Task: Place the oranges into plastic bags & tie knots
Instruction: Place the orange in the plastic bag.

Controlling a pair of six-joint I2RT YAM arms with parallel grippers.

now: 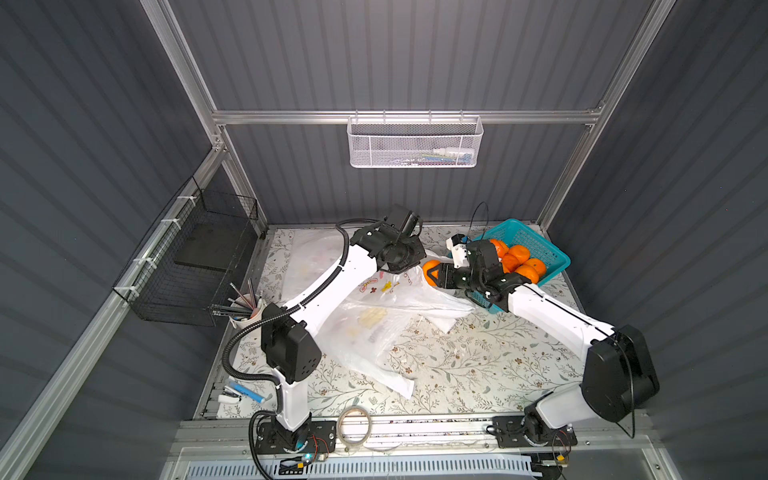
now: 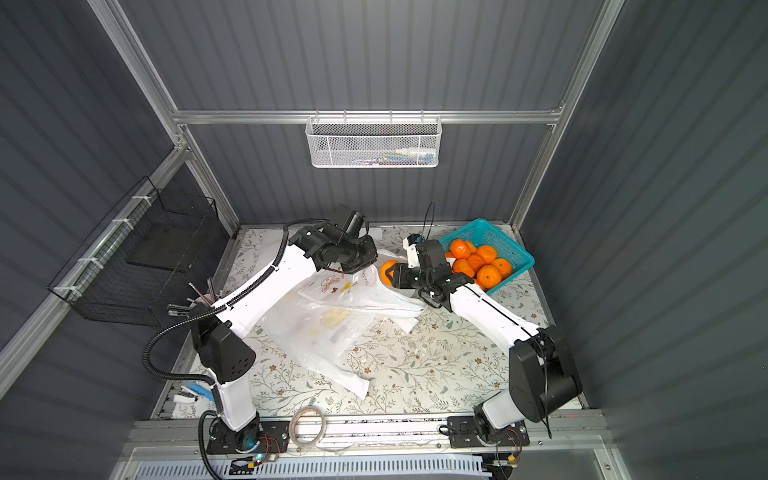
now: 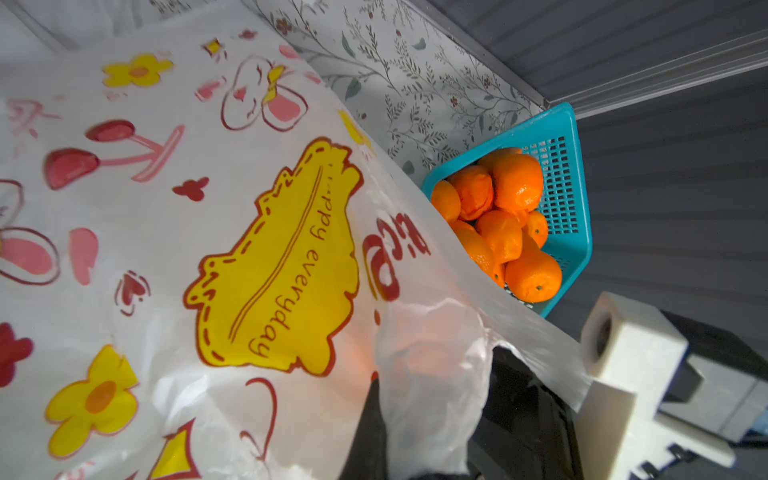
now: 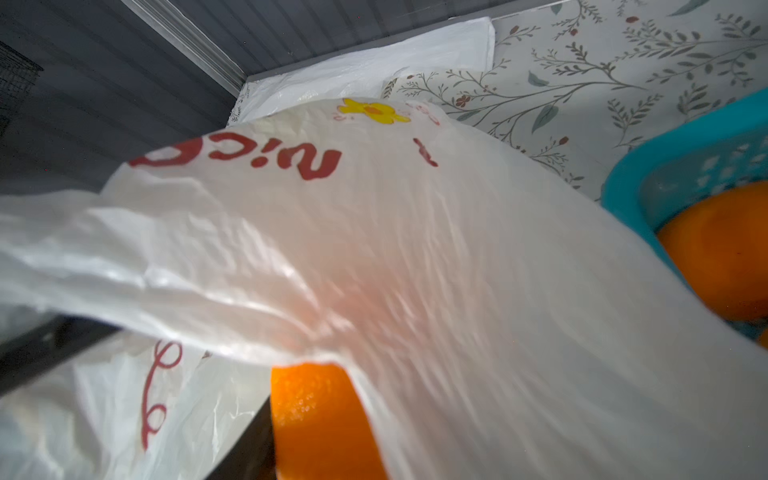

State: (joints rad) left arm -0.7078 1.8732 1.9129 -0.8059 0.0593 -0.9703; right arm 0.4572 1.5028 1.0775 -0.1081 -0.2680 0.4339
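Note:
Several oranges lie heaped in a teal basket at the back right. My right gripper is half open around one orange, held at the mouth of a printed plastic bag. The bag's film drapes over that orange in the right wrist view. My left gripper is shut on the bag's upper edge and holds it up; both top views hide it under its wrist. No knots are visible.
More plastic bags lie flat mid-table and at the back left. A cup of pens, a stapler and marker and a tape roll sit along the left and front. A black wire basket hangs on the left wall.

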